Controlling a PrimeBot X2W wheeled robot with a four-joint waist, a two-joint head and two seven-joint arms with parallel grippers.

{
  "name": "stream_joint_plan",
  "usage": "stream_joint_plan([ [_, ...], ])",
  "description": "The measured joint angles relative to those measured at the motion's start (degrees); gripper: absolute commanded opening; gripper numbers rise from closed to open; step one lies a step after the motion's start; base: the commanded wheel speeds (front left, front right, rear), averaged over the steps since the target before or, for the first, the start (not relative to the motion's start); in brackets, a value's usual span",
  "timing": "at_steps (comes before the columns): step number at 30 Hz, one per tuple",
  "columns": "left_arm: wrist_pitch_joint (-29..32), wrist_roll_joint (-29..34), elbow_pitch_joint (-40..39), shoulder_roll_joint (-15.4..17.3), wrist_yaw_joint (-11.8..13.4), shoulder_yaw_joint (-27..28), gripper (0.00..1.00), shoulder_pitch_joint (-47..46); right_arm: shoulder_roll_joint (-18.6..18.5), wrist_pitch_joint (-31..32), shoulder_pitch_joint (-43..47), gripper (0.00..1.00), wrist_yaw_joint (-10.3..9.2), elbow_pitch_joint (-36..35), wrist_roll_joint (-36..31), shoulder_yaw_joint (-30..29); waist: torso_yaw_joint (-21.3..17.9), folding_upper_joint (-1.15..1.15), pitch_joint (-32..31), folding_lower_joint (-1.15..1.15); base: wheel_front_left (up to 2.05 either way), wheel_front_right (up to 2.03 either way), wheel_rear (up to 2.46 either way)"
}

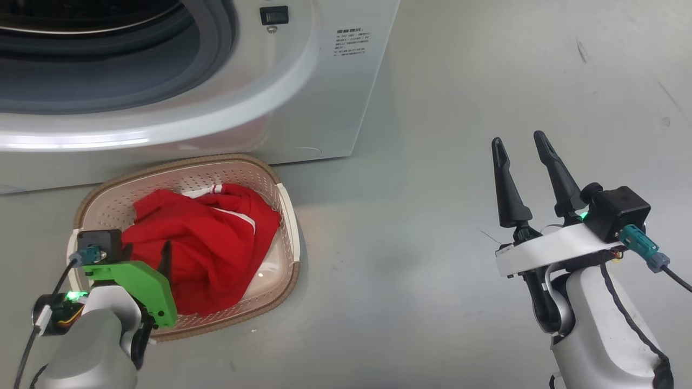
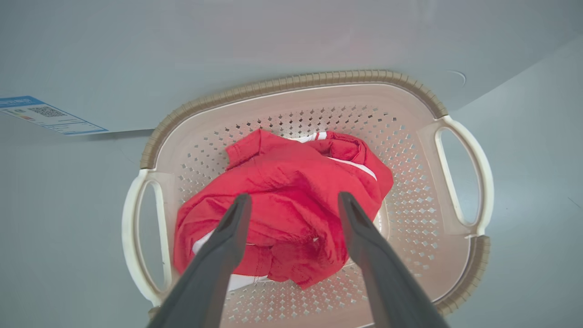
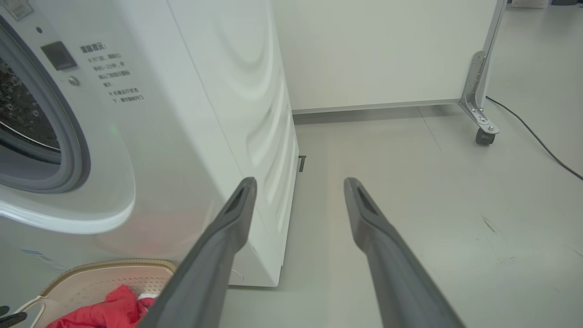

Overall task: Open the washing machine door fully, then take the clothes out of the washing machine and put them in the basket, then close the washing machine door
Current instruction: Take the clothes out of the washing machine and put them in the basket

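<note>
Hanging over the basket [image 2: 291, 82], the left gripper [image 2: 294, 198] points at a slant down at the clothes [image 2: 282, 173] with its two fingers spread wide, gripping nothing. That pose suits a drop into the basket, and I would judge the unloading done or nearly so. The red heap lies wholly inside the basket, bunched toward the middle, its white trim showing at the top and underneath. The basket sits on the floor [image 1: 432, 243] right against the front of the washer [image 1: 324, 81], below the mouth, probably so that each carry is short. Off to the side, well apart from both, the right gripper [image 1: 518, 139] is raised over bare floor, fingers parted and empty, seemingly kept out of the way. The washer's mouth is uncovered; no red shows in the part of the drum [image 3: 18, 109] I can see. Closing the door looks to be what remains.
</note>
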Motion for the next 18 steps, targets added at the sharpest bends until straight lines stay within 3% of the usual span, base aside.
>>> stream_joint_plan([
  [18, -8.2, 0.7, -1.8, -1.6, -1.9, -2.4, 1.0, -0.3, -0.3, 0.0, 1.7, 1.0, 0.0, 2.1, 0.0, -1.5, 3.1, 0.0, -7.8, 0.0, 0.0, 0.0, 0.0],
])
